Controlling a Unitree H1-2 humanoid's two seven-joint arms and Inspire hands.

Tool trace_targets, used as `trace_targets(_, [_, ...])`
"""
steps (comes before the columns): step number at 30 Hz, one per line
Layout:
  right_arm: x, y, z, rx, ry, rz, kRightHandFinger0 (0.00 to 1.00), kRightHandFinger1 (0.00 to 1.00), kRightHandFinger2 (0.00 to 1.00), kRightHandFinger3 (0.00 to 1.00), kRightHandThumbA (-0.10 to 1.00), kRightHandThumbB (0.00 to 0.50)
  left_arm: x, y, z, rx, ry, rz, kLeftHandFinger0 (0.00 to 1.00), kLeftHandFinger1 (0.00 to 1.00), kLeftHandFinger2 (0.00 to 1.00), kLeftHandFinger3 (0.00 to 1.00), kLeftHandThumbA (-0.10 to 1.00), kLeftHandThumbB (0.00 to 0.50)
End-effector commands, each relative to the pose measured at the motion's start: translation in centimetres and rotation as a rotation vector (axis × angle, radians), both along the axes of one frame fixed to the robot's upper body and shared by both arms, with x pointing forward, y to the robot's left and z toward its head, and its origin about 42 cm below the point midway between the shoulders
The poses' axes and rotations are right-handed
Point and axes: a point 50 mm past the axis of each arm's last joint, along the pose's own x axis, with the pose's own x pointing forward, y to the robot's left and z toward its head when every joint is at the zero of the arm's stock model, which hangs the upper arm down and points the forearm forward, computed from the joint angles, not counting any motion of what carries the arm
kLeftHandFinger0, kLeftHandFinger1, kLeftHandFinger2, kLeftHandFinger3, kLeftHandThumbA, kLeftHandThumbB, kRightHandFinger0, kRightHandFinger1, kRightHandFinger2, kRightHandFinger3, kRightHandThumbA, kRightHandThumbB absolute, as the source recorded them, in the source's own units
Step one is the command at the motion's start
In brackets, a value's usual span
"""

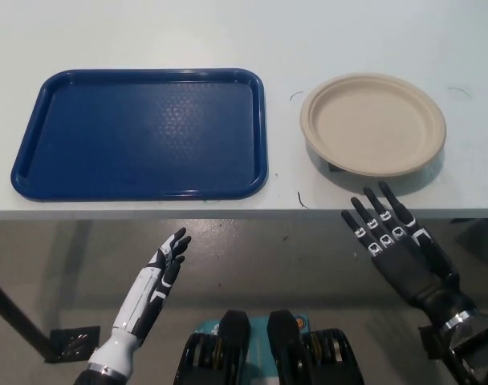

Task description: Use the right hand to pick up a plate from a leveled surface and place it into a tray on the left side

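At the table's near edge, the black right hand [392, 241] hovers empty, fingers spread, just short of the beige plate [373, 123] lying right of the blue tray [140, 133]. The shallow rim could slip a loose pinch. White left hand [165, 263] idles open below the pale table [228, 32], above a grey floor [268, 257].

A pale, flat-topped white counter [148, 32] fills the upper half of the frame, its front edge running straight across the middle. On it, at the upper left, lies a dark blue rectangular plastic tray [35, 152] with rounded corners (its textured floor bare). Just beside the tray, at the upper right, sits a round beige paper plate [372, 123], apart from it.
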Motion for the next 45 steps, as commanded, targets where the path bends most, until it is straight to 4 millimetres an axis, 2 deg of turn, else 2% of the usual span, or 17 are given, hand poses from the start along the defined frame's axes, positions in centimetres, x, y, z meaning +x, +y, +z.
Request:
trace_targets(1, [1.0, 0.1, 1.3, -0.011, -0.047, 0.024, 1.0, 1.0, 1.0, 1.0, 1.0, 0.345, 0.6, -0.2, 1.3, -0.007, -0.07, -0.027, 1.0, 1.0, 1.0, 1.0, 1.0, 0.149])
trace_targets(12, [1.9, 0.2, 0.8, -0.071, 0.047, -0.006, 1.0, 1.0, 1.0, 1.0, 1.0, 0.331, 0.4, -0.2, 1.1, -0.004, -0.062, -0.022, 1.0, 1.0, 1.0, 1.0, 1.0, 0.156])
trace_targets(25, [3.5, 0.0, 1.2, -0.088, 0.066, -0.07, 1.0, 1.0, 1.0, 1.0, 1.0, 0.343, 0.4, -0.2, 1.2, 0.005, -0.069, -0.023, 1.0, 1.0, 1.0, 1.0, 1.0, 0.145])
trace_targets(30, [4.0, -0.1, 1.6, -0.086, 0.068, -0.084, 1.0, 1.0, 1.0, 1.0, 1.0, 0.345, 0.4, -0.1, 1.1, 0.004, -0.065, -0.024, 1.0, 1.0, 1.0, 1.0, 1.0, 0.161])
trace_targets(32, [4.2, -0.1, 1.7, -0.081, 0.075, -0.092, 1.0, 1.0, 1.0, 1.0, 1.0, 0.345, 0.4, -0.1, 1.0, -0.012, -0.071, -0.027, 1.0, 1.0, 1.0, 1.0, 1.0, 0.144])
trace_targets(41, [5.0, -0.1, 1.8, -0.078, 0.078, -0.096, 1.0, 1.0, 1.0, 1.0, 1.0, 0.349, 0.5, -0.1, 1.1, -0.013, -0.069, -0.031, 1.0, 1.0, 1.0, 1.0, 1.0, 0.163])
trace_targets(42, [5.2, 0.0, 1.9, -0.081, 0.079, -0.098, 1.0, 1.0, 1.0, 1.0, 1.0, 0.351, 0.5, -0.1, 1.1, -0.014, -0.06, -0.03, 1.0, 1.0, 1.0, 1.0, 1.0, 0.178])
trace_targets(45, [5.5, 0.0, 2.0, -0.089, 0.078, -0.098, 1.0, 1.0, 1.0, 1.0, 1.0, 0.352, 0.5, -0.1, 1.1, -0.012, -0.065, -0.032, 1.0, 1.0, 1.0, 1.0, 1.0, 0.169])
